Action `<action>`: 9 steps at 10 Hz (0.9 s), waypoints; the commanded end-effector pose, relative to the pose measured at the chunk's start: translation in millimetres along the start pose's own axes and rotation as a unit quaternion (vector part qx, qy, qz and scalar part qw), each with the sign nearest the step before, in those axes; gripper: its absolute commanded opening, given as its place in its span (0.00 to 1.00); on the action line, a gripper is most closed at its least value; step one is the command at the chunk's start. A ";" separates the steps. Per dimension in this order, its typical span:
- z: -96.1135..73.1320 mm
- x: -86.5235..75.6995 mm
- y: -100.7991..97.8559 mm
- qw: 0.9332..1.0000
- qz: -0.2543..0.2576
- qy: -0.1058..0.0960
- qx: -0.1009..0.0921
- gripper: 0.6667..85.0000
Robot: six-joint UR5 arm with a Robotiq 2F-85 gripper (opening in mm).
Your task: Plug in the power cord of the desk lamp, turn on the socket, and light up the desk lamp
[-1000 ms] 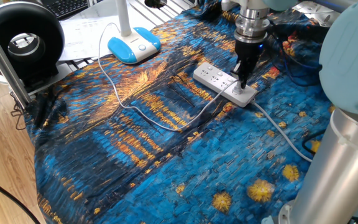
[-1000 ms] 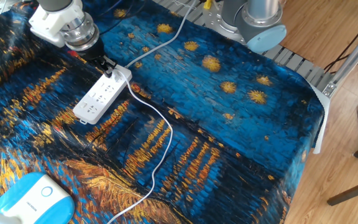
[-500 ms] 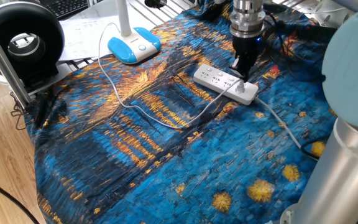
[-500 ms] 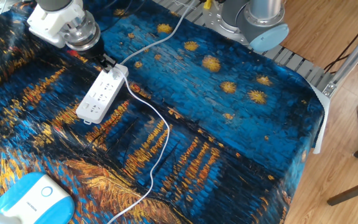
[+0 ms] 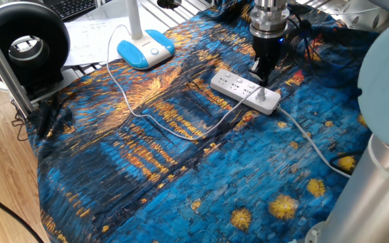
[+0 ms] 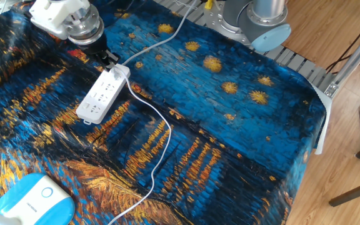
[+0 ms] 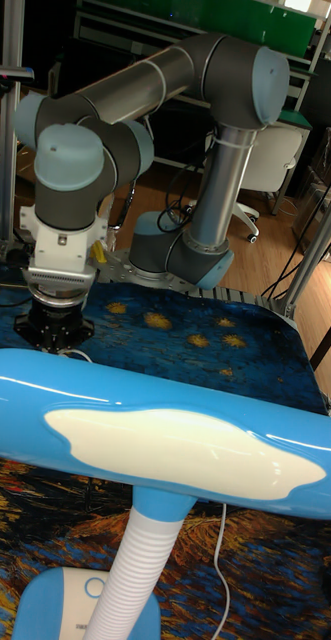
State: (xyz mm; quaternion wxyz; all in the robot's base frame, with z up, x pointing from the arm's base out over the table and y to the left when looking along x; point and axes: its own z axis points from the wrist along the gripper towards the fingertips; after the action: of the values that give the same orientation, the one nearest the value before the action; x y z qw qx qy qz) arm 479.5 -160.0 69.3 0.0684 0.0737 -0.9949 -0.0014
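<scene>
A deep blue tablecloth (image 5: 181,175) streaked with orange-gold brushstrokes and dotted with yellow star swirls covers the table, and on it lie a long white rectangular power strip (image 5: 244,90) and a thin white power cord (image 5: 155,124). The desk lamp (image 5: 145,48) has a flat light-blue base with a white top and a white ribbed stem, and its glossy light-blue head (image 7: 165,430) carries a cream-white panel. A black fan-like round device (image 5: 26,47) with a white centre stands at the table's edge, and the robot arm (image 7: 185,90) is grey metal with pale blue joint caps.
</scene>
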 end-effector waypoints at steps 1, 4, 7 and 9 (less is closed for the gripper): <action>-17.8 -23.2 0.6 0.998 -0.021 -0.052 0.027 0.01; -30.2 -49.8 20.5 0.995 -0.023 -0.100 0.017 0.01; -38.6 -70.2 49.0 0.993 0.000 -0.116 0.013 0.01; -41.3 -93.7 79.3 0.990 0.027 -0.139 -0.001 0.01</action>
State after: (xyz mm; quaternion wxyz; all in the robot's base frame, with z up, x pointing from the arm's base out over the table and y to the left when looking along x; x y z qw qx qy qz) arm 543.4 -105.9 93.9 -0.0415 0.0745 -0.9963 0.0073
